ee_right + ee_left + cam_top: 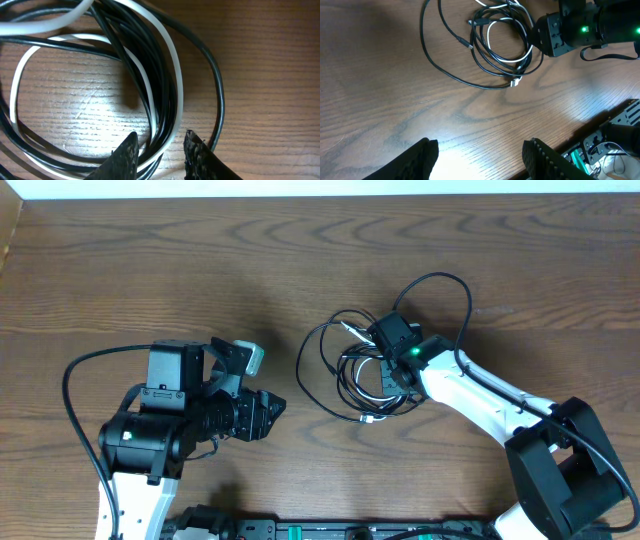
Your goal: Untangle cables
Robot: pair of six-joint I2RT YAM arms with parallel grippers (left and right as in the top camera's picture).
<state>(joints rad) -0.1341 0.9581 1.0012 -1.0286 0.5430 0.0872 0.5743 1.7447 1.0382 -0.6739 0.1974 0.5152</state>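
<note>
Cables (352, 370) lie tangled right of centre on desk (150, 270). Right jaws narrow, astride black and white strands together, not visibly clamped. Risk: pinching several drags whole knot tighter. Left jaws wide, empty.

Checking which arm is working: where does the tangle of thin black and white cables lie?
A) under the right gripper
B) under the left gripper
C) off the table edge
A: the right gripper straddles strands of the thin black and white cables; the left gripper hovers over the wooden table.

Left tool (480, 155) spread wide; right tool (160, 145) narrowly parted.
</note>
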